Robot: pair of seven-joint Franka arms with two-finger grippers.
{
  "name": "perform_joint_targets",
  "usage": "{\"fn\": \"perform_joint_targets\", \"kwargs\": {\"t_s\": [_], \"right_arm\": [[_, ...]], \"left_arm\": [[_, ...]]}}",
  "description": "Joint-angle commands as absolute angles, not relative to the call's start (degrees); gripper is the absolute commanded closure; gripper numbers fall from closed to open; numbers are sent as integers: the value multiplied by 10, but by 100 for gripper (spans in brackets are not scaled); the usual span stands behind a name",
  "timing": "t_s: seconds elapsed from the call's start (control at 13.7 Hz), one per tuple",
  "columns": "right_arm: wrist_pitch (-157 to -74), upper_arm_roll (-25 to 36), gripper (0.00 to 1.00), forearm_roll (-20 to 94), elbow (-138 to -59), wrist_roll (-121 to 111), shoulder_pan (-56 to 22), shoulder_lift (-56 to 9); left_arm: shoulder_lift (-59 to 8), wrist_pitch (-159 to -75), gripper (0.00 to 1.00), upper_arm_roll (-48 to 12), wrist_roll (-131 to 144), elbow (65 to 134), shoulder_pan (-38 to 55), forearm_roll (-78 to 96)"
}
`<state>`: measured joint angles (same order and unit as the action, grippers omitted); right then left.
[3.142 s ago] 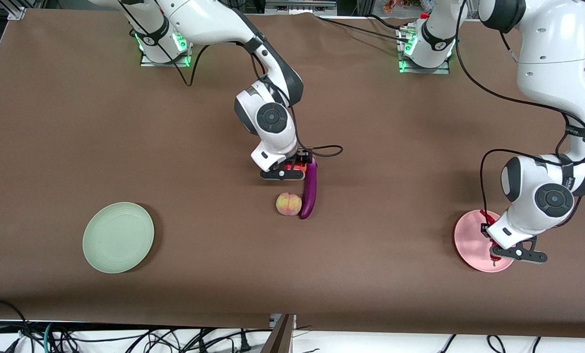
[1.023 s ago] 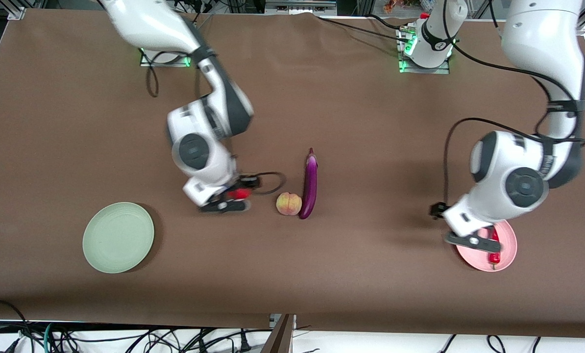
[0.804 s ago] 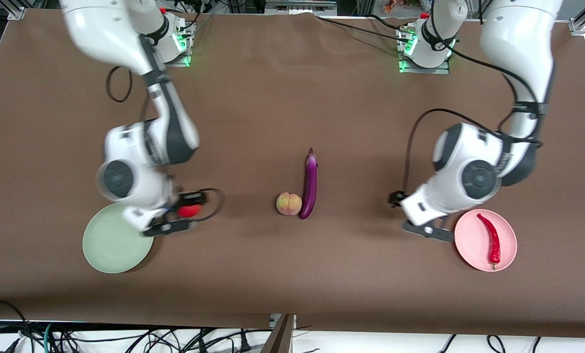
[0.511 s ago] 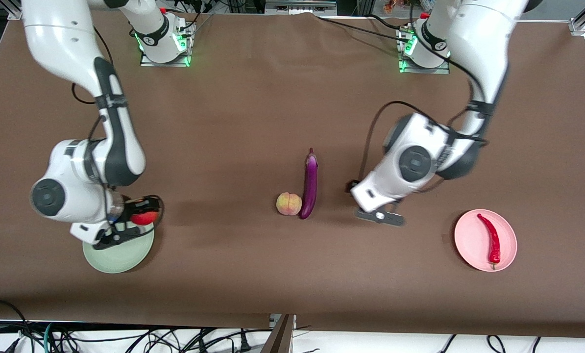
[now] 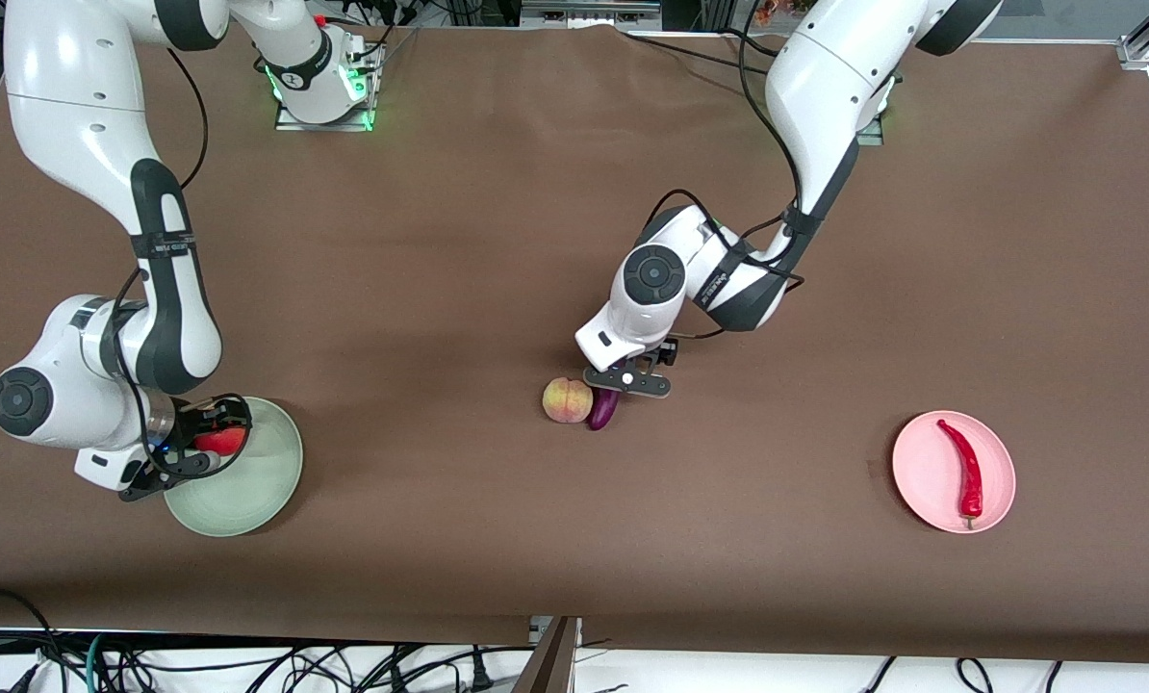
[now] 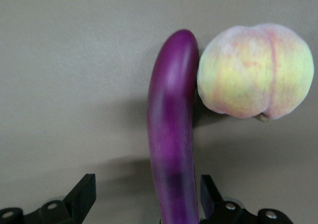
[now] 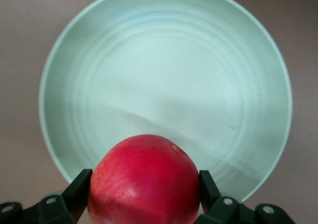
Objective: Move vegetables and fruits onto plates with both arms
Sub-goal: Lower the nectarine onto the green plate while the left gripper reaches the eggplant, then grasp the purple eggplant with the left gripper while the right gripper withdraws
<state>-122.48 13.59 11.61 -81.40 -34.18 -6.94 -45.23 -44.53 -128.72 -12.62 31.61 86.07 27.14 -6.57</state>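
My right gripper (image 5: 182, 450) is shut on the round red fruit (image 5: 219, 441), holding it over the pale green plate (image 5: 247, 491). In the right wrist view the fruit (image 7: 144, 182) fills the gap between the fingers of the right gripper (image 7: 144, 194), above the plate (image 7: 164, 60). My left gripper (image 5: 626, 381) is open, down over the purple eggplant (image 5: 601, 412) in the middle of the table. Its fingers (image 6: 84, 196) straddle the eggplant (image 6: 171, 134). The peach (image 5: 567, 399) touches the eggplant's end (image 6: 256, 70). The red chili (image 5: 961, 467) lies on the pink plate (image 5: 921, 486).
Both arm bases (image 5: 322, 82) stand along the edge of the brown table farthest from the front camera. Loose cables (image 5: 247, 664) and a metal post (image 5: 550, 654) sit below the edge nearest to it.
The right arm carried the red fruit from the table's middle to above the green plate. The left arm left the chili on the pink plate and swung over to the eggplant.
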Motion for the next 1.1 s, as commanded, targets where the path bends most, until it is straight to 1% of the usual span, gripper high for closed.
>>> {"fn": "perform_joint_targets", "kwargs": {"t_s": [0.0,0.07,0.15,0.22,0.29,0.37,0.44,0.51,0.58,0.73,0.8,0.88,1.02], "right_arm": [[-1265,128,79,121,-815,-390,-41,-468],[-1277,127,79,123,-815,-403,-33,-473],[-1282,127,78,127,-815,-410,-32,-475],[-1284,127,70,129,-815,-410,-27,-478],[-1284,127,45,132,-815,-408,-26,-479],[-1283,125,17,132,-812,-401,-27,-477],[-1277,120,1,133,-808,-400,-30,-473],[-1273,113,0,133,-801,-400,-32,-465],[-1260,103,0,133,-789,-396,-36,-462],[-1208,89,0,131,-753,-341,-53,-461],[-1188,89,0,130,-738,-310,-69,-461],[-1173,90,0,130,-735,-274,-89,-461],[-1171,91,0,127,-735,-185,-130,-454]], "left_arm": [[-446,-1293,24,-118,326,875,287,-79],[-454,-1294,31,-119,326,875,286,-79],[-462,-1295,41,-119,326,873,286,-78],[-467,-1303,42,-119,326,873,287,-78],[-467,-1304,45,-119,326,873,287,-78],[-466,-1304,55,-119,323,873,287,-78],[-464,-1303,71,-119,319,872,286,-78],[-463,-1303,84,-119,316,871,282,-79],[-461,-1299,92,-118,316,868,280,-79],[-442,-1275,95,-113,315,869,273,-78],[-431,-1238,95,-104,313,866,266,-79],[-416,-1221,95,-92,309,863,258,-79],[-385,-1207,95,-88,304,862,223,-79]]}}
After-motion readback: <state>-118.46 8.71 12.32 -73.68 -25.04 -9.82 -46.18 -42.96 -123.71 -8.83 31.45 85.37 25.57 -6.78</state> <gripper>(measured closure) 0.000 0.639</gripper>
